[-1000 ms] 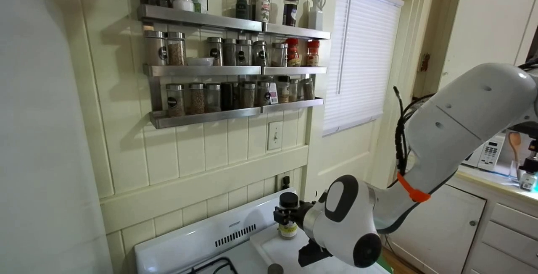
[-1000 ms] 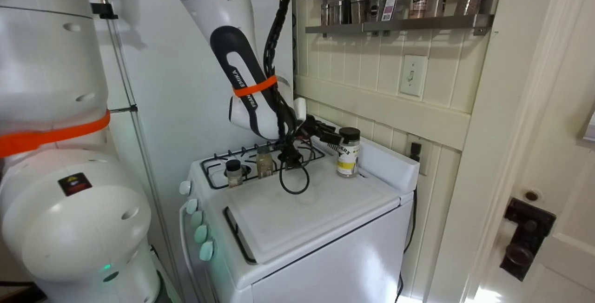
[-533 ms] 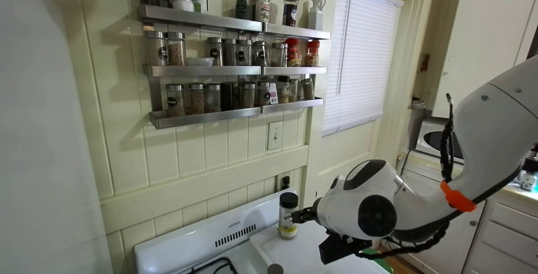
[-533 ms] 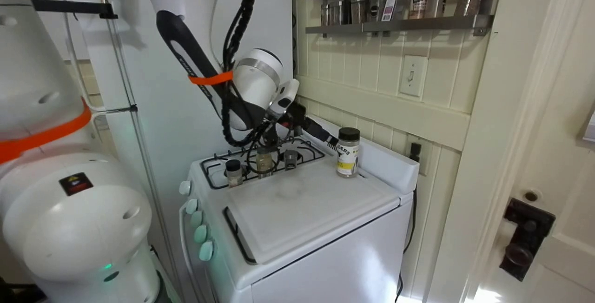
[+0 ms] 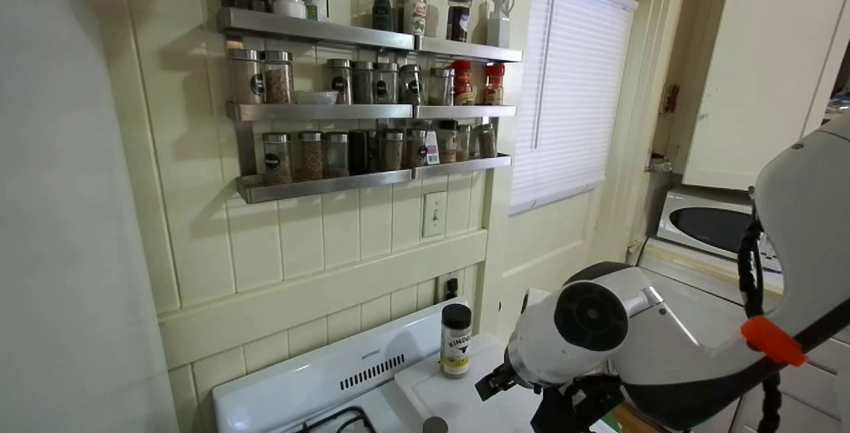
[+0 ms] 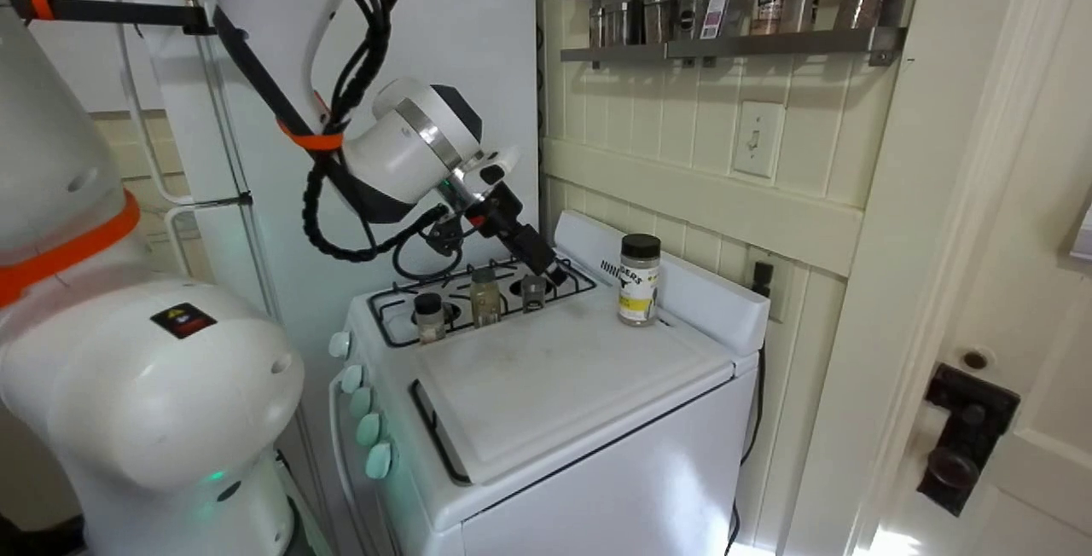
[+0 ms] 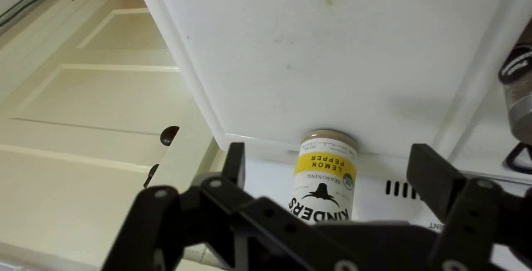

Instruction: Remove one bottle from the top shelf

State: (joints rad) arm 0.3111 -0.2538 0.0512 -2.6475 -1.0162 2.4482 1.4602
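Black hand (image 7: 327, 169) spread wide, angled downward above the white stove (image 6: 614, 479), apart from the upright dark-capped bottle (image 6: 638, 287)

Cream panelled wall (image 5: 199, 240), pale door (image 6: 1054, 326) — white blind (image 5: 578, 101) (lowered, bright), white stove (image 6: 614, 471)

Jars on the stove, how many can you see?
4, all in an exterior view. The yellow-banded jar stands near the back panel; beside the white cover stand a gray-capped jar, a greenish-brown jar and a short black-capped jar. The arm could hide more.
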